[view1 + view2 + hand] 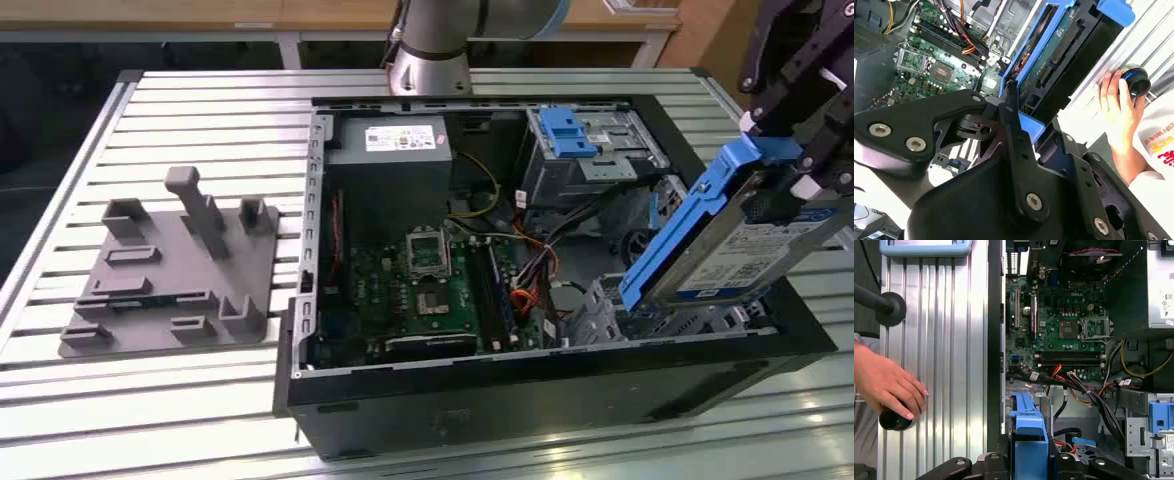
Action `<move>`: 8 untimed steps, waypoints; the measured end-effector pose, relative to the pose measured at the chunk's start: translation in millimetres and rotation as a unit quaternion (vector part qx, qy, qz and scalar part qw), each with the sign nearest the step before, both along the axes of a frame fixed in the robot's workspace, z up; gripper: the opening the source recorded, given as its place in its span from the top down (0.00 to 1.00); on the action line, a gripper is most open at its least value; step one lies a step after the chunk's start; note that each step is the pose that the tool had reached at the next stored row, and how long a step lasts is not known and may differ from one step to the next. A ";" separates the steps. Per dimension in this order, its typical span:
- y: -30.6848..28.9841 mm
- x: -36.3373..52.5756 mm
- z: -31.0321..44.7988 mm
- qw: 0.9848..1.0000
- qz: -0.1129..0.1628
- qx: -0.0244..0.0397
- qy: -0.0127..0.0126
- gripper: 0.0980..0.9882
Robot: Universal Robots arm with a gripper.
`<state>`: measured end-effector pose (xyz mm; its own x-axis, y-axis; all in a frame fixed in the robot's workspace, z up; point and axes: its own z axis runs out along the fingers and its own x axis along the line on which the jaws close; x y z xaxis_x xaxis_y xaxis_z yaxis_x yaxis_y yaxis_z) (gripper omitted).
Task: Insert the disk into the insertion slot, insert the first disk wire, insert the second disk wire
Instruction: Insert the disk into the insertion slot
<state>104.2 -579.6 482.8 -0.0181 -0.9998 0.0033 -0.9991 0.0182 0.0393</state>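
Black linkage arms of the pincer (1024, 122) crowd the second wrist view, clamped on the blue carrier of the disk (1054, 55). At the right edge of the exterior view the disk hangs tilted, label facing out, its lower end just above the insertion slot (603, 305), the silver cage in the lower right corner of the open computer case (534, 385). It has not entered the cage. Orange and black wires (534, 272) lie just beside the slot, between it and the green motherboard (441, 270). The taller grey bay (594, 150) with its blue latch stands in the case's upper right. A grey fixture plate (174, 270) sits well apart on the slatted worktop (200, 110), at the exterior view's left. A person's hand (889, 385) rests on a black knob (894, 420) beside the case in the first wrist view. Seating the drive well looks to call for squaring the carrier with the cage mouth, keeping loose wires out from under it, and a slow, straight push.
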 end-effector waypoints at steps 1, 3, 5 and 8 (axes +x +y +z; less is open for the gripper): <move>0.0 0.0 0.0 1.000 0.000 0.000 0.000 0.70; 0.0 0.0 0.0 1.000 0.000 0.000 0.000 0.70; 0.0 0.0 0.0 1.000 0.000 0.000 0.000 0.70; 0.0 0.0 0.0 1.000 0.000 0.000 0.000 0.70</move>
<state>104.1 -579.6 482.7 -0.0182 -0.9998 0.0033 -0.9991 0.0183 0.0393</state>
